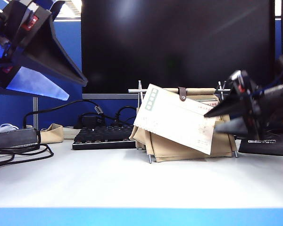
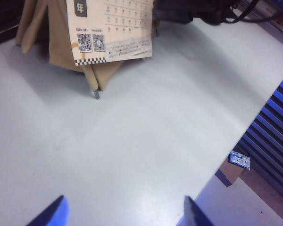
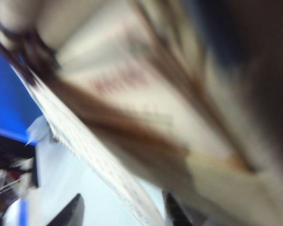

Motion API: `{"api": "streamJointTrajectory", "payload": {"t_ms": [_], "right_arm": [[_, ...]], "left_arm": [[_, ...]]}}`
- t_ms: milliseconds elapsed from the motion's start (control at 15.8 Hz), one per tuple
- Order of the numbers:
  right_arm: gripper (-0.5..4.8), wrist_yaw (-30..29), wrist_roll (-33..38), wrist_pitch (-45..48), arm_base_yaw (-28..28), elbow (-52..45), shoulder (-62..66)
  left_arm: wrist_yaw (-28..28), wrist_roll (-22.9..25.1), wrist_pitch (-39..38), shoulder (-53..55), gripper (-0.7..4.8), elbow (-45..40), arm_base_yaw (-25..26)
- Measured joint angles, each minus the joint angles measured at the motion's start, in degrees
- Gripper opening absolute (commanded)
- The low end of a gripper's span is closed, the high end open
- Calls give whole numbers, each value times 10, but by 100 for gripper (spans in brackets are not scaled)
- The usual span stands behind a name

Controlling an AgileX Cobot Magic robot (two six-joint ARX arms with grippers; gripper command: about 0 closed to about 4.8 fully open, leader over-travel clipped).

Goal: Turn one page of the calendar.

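Note:
The calendar [image 1: 179, 120] stands right of the table's middle, a beige fabric stand on thin metal rods with a brown top strap. Its front white sheet hangs slanted. My right gripper [image 1: 212, 120] comes in from the right at that sheet's right edge. In the blurred right wrist view the sheet's edge [image 3: 94, 155] runs between the two fingers of the right gripper [image 3: 122, 197], which stand apart. My left gripper [image 1: 78, 90] hangs high at the far left, well away from the calendar. The left wrist view has the left gripper [image 2: 124, 200] wide open over bare table, the calendar [image 2: 111, 33] far ahead.
A black keyboard [image 1: 104, 136] lies left of the calendar, under a large dark monitor [image 1: 179, 42]. Cables [image 1: 19, 153] and a flat dark device [image 1: 14, 139] sit at the far left, a beige pouch [image 1: 52, 133] beside them. The table's blue front edge [image 1: 141, 216] runs along the near side.

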Motion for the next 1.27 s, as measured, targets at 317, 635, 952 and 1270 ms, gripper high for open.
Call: {"api": "streamJointTrajectory", "payload": {"t_ms": [317,635,952,1270], "right_arm": [[220,-30,1,2,26,-11,7],[220,-33,18,5,34,-37,6],[220,-12,35,110,39,-105,1],[220,15,164,234,43,-105,6]], "left_arm": [[0,0,0,0,323,0,0],[0,0,0,0,323,0,0],[0,0,0,0,323,0,0],[6,0,0,0,323,0,0]]}}
